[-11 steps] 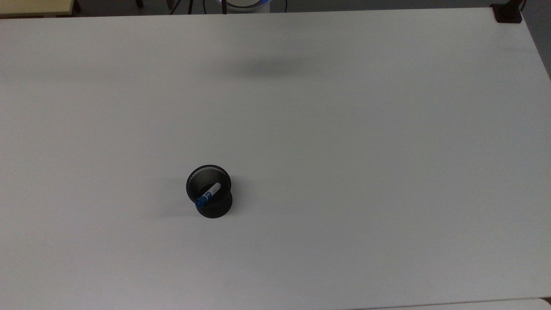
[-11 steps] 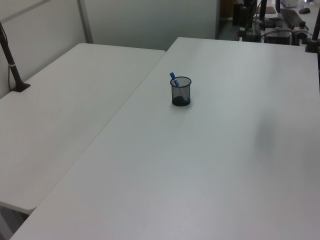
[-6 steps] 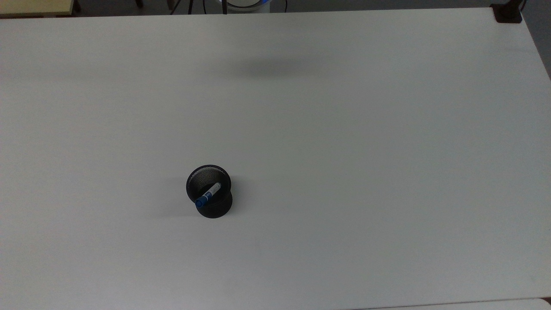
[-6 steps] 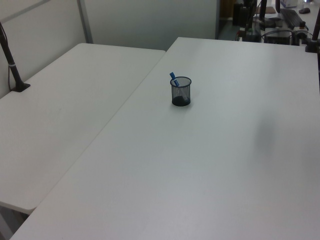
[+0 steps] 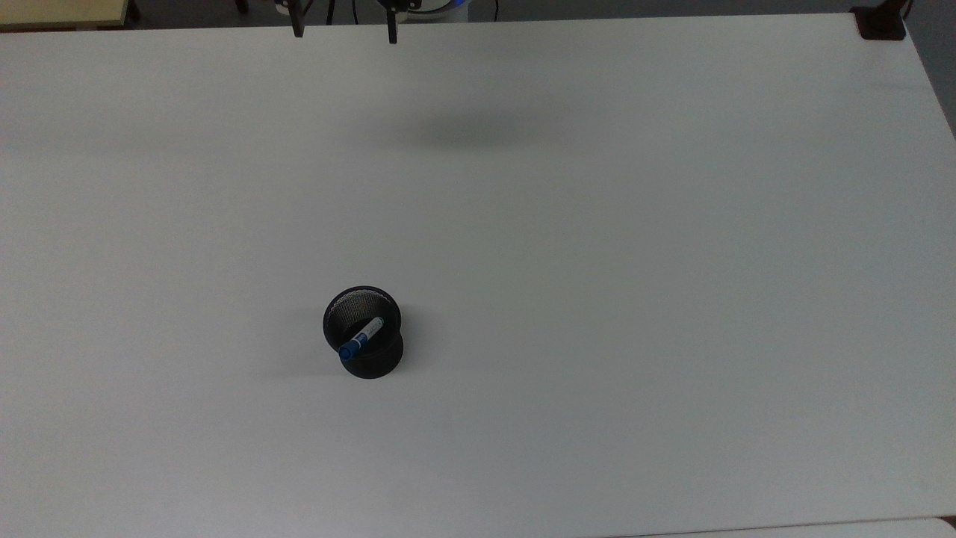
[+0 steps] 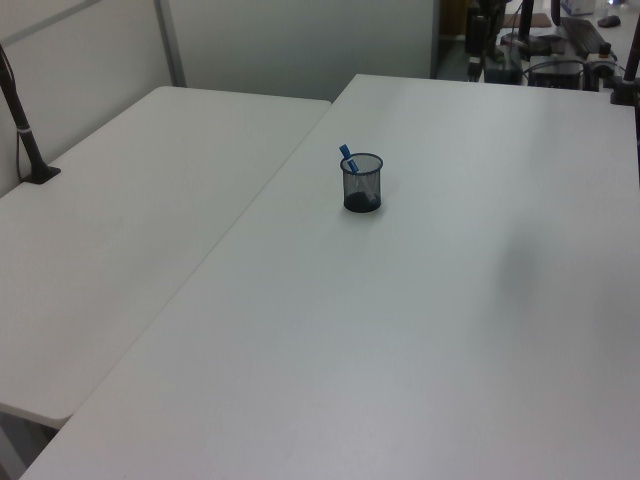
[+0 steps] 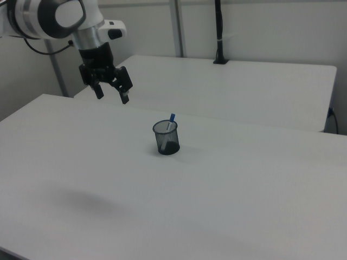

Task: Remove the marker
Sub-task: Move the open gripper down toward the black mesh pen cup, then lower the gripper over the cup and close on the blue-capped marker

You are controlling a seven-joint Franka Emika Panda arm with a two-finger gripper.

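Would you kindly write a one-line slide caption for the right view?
Franka gripper, fingers open, hovers above the white table, apart from the black mesh cup holding the marker.

Marker (image 5: pixel 361 338): white barrel, blue cap, blue band. Mesh cup (image 5: pixel 364 331) below and well apart from jaws: black wire mesh, see-through, solid black rim and base. Desk (image 5: pixel 597 261): plain matte white, soft grey shadow patch under jaws. Gripper (image 7: pixel 112 92): black jaws, black wrist; arm (image 7: pixel 51 16) above: white shell, grey joint rings. Second desk (image 7: pixel 244 81) behind jaws: same plain white. Post (image 7: pixel 219 32): black.
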